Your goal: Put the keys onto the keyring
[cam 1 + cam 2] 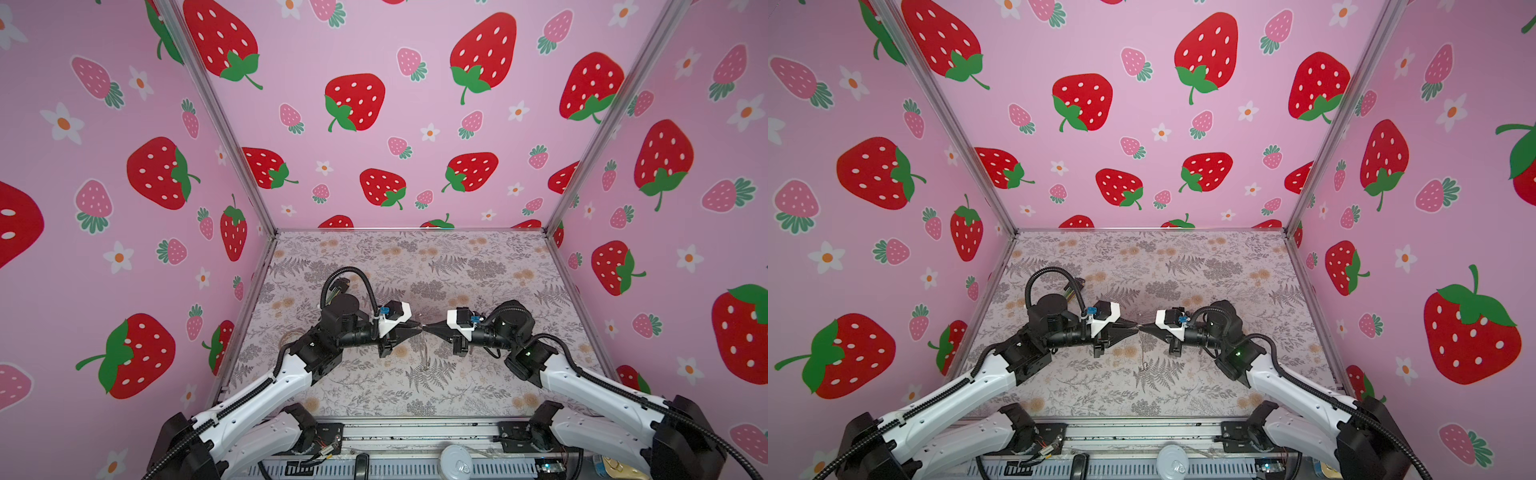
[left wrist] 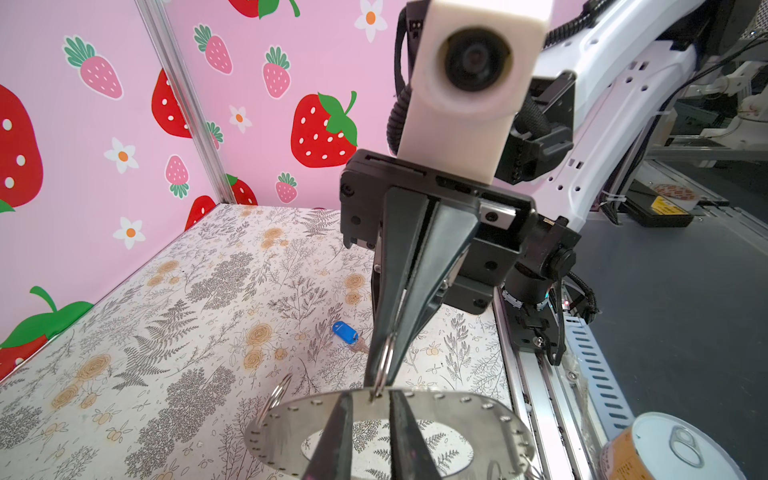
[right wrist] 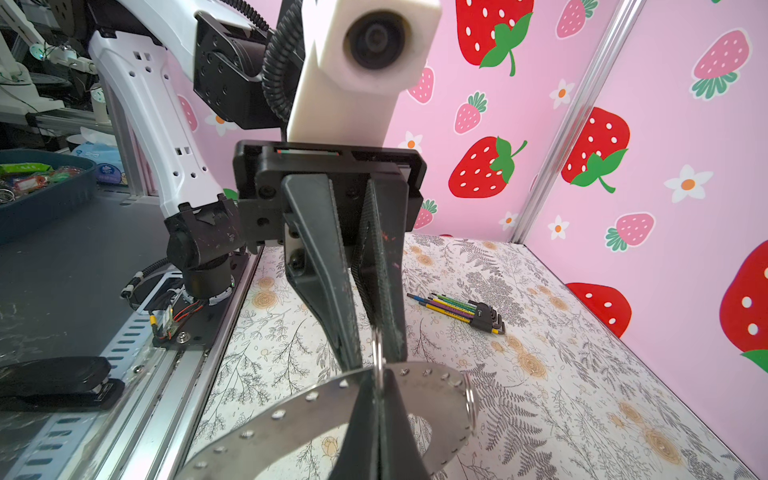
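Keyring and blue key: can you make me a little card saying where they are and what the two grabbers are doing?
keyring: flat silver metal keyring with holes round its rim, off the table, where both grippers meet
right gripper: shut on the small wire loop at the keyring's rim
left gripper: tips beside that loop; grip unclear
key: small silver key with blue plastic head, lying on the flowery table, not on the keyring
also there: bundle of coloured hex keys on the table
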Controlling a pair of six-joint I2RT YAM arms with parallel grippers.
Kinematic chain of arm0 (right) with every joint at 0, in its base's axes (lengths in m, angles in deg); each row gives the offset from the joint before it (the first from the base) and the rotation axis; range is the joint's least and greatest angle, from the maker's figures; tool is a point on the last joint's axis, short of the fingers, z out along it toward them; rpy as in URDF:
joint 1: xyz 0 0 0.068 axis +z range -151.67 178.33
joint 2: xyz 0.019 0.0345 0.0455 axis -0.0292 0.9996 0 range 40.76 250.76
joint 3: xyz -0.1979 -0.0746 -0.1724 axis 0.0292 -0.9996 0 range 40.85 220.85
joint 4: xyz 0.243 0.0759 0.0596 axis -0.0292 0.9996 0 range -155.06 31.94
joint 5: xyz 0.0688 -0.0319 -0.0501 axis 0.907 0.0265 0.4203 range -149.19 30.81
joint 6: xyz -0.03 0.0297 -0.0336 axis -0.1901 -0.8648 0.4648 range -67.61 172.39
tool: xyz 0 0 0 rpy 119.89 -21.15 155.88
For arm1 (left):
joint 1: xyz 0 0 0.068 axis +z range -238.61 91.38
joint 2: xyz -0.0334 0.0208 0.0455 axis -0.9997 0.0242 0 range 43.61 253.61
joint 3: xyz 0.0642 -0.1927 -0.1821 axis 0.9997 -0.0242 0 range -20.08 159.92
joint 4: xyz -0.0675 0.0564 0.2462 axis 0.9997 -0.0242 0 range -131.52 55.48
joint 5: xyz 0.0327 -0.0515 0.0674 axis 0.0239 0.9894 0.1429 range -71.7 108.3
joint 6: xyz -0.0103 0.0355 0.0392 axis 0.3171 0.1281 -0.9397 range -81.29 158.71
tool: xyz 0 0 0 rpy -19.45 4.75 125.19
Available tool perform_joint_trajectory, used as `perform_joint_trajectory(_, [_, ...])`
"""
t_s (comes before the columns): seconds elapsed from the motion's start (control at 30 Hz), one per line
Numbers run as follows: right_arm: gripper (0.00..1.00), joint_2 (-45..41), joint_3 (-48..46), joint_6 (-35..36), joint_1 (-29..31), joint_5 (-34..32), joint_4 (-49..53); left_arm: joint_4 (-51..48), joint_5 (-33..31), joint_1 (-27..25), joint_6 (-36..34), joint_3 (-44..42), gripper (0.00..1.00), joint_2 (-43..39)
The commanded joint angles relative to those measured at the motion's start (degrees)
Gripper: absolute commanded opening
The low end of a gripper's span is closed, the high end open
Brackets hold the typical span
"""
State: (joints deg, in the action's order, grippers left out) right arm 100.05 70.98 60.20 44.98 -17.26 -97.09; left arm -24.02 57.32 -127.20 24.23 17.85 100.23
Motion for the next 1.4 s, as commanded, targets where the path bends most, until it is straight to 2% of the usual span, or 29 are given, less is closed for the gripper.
perform_joint_trajectory(0.0, [0.00, 0.33, -0.60, 1.08, 0.33, 1.56, 0.17, 3.44, 1.13, -0.26, 0.20, 1.05, 0.20, -1.03])
perform_joint_trajectory(0.17, [0.00, 0.54, -0.75, 1.15, 0.37, 1.44, 0.21, 3.69, 1.27, -0.36, 0.15, 0.96, 0.16, -1.09])
perform_joint_trajectory(0.4, [0.00, 1.53, -0.57, 1.16, 0.44, 2.27, 0.92, 3.96, 1.67, -0.54, -0.02, 1.00, 0.07, -0.83])
perform_joint_trajectory(0.47, [0.00, 1.79, -0.43, 1.24, 0.43, 2.41, 1.07, 3.83, 1.67, -0.61, -0.19, 0.89, 0.00, -0.84])
perform_joint_trajectory(0.53, [0.00, 1.68, -0.42, 1.16, 0.45, 2.18, 1.17, 3.58, 1.54, -0.70, -0.33, 0.93, 0.00, -0.72])
perform_joint_trajectory(0.6, [0.11, 1.40, -0.34, 1.23, 0.41, 1.29, 1.38, 2.67, 1.04, -0.79, -0.50, 1.30, 0.00, -0.65])
perform_joint_trajectory(0.63, [0.20, 0.99, -0.21, 1.56, 0.40, 0.27, 2.14, 1.33, 0.37, -0.87, -0.78, 1.84, 0.00, -0.56])
perform_joint_trajectory(0.7, [0.31, -0.61, -0.01, 3.25, 0.38, -2.29, 4.49, -3.46, -1.03, -1.00, -2.53, 3.68, 0.00, -0.45])
perform_joint_trajectory(0.77, [0.34, -2.69, -0.01, 5.24, 0.45, -4.91, 6.72, -8.72, -3.20, -1.21, -4.31, 5.87, 0.00, -0.11])
perform_joint_trajectory(1.03, [0.35, -5.14, 1.63, 6.92, 0.45, -9.06, 12.30, -31.25, -16.61, -4.67, -11.55, 18.58, 0.00, 4.27])
perform_joint_trajectory(1.2, [0.31, -4.87, 2.04, 5.08, 0.41, -7.64, 10.54, -37.87, -23.46, -7.81, -14.48, 23.67, 0.00, 6.87])
perform_joint_trajectory(1.37, [0.30, -4.88, 1.69, 3.31, 0.42, -7.71, 8.08, -42.14, -25.55, -9.40, -15.78, 27.56, 0.00, 9.31])
